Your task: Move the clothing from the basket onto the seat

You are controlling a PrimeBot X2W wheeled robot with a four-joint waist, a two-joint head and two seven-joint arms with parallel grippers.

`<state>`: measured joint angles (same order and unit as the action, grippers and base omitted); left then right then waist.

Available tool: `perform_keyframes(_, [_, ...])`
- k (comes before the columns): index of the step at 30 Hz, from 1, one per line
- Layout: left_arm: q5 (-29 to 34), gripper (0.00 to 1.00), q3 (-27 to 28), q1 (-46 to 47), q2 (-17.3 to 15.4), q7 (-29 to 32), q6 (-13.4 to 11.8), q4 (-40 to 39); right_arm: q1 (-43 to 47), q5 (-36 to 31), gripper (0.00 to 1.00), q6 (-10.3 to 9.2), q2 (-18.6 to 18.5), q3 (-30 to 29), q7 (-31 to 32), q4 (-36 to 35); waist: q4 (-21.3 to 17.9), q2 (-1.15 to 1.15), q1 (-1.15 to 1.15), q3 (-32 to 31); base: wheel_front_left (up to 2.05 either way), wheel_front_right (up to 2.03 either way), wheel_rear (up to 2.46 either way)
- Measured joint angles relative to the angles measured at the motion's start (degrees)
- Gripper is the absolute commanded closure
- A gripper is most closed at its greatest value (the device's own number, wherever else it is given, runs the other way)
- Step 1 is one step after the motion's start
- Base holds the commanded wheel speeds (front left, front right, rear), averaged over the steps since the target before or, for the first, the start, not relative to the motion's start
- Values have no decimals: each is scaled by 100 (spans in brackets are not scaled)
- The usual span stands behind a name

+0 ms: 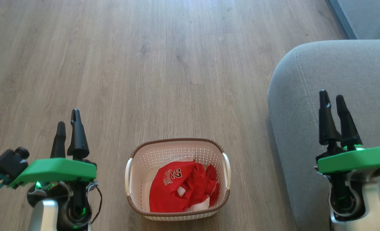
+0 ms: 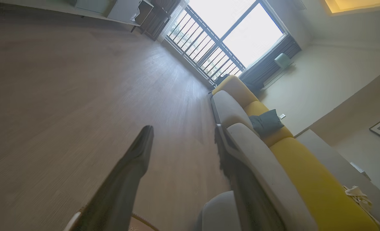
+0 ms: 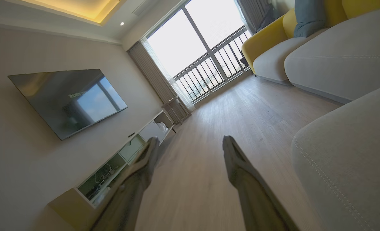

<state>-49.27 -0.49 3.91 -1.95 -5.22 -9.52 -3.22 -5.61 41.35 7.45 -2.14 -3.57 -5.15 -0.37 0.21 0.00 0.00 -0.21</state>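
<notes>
The cream basket with a brown rim stands on the wooden floor at the bottom centre of the head view. Red clothing with white trim and a "23" print lies bunched inside it. The grey seat fills the right side and also appears at the right of the right wrist view as the seat. My left gripper hangs open over the floor, left of the basket. My right gripper is open above the seat's front part; its fingers hold nothing. The left gripper points along the floor.
Bare wooden floor stretches ahead of the basket. A grey and yellow couch runs toward a balcony window. A wall-mounted TV and a low white cabinet line the opposite wall.
</notes>
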Motion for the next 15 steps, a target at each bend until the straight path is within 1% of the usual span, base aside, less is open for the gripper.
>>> perform_keyframes(4, [537,0,-154,-10,-12,-92,-112,-3,0,-469,0,0,-1,118,-66,-80,-14,0,0,-15,0,0,0])
perform_keyframes(6, [891,0,-299,-10,-12,-100,-129,-3,0,-704,0,0,-1,194,-111,-124,-22,0,0,-22,0,0,0])
perform_keyframes(9, [1308,0,-514,-10,-14,-151,-185,-3,-1,-916,0,0,-4,192,-170,-148,-29,0,0,-25,0,0,0])
perform_keyframes(10, [1602,0,-609,-11,-14,-196,-232,-5,-1,-1149,0,0,-4,233,-198,-167,-35,0,0,-25,0,0,0])
perform_keyframes(12, [1873,0,-737,-12,-43,-222,-335,-11,-1,-1390,0,0,-4,285,-231,-179,-42,0,0,-31,0,0,0])
perform_keyframes(15, [2236,0,-999,-16,-158,-274,-525,16,1,-1510,0,1,-1,168,-254,-181,-53,0,0,-44,0,0,0])
